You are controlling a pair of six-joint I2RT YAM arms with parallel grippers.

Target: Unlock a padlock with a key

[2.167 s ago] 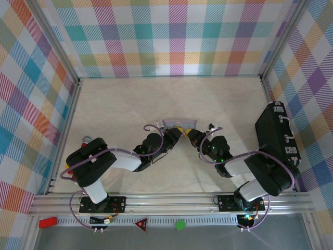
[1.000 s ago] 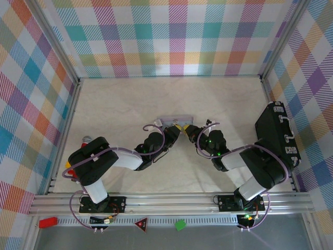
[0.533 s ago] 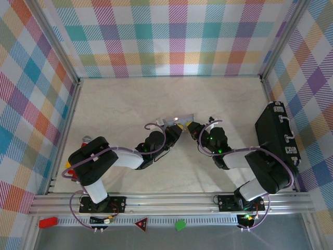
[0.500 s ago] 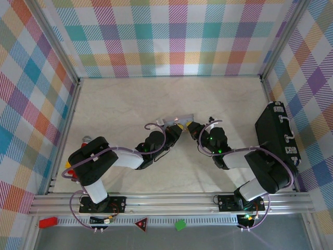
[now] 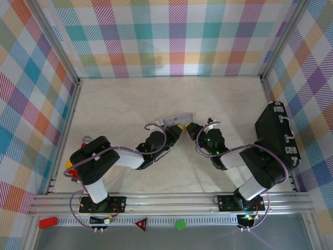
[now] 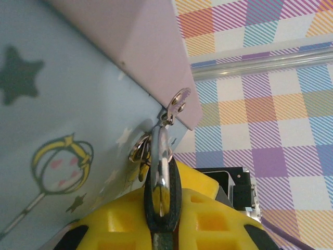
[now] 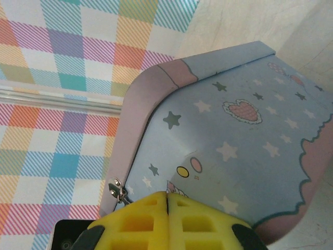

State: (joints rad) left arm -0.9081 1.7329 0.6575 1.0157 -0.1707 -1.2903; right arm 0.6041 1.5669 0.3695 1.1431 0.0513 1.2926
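Note:
In the left wrist view my left gripper [image 6: 162,219] is shut on the padlock [image 6: 163,190], a small dark-and-silvery lock pinched between the yellow fingers. Its thin shackle [image 6: 159,147] runs up through the hasp ring on the light-blue cartoon tin [image 6: 67,104]. In the right wrist view my right gripper [image 7: 167,200] is shut, pads pressed together, right in front of the tin [image 7: 234,140] and beside its hasp [image 7: 117,189]. The key is hidden. From above, the left gripper [image 5: 178,128] and right gripper [image 5: 188,128] meet at the tin's [image 5: 174,120] near side.
A black case [image 5: 278,136] lies along the right wall. A red-handled tool [image 5: 85,139] peeks out behind the left arm's shoulder. Plaid walls close three sides. Bare tabletop [image 5: 156,99] stretches behind the tin.
The right gripper has shifted a little farther out at the tin's front. The left gripper has kept its hold and place.

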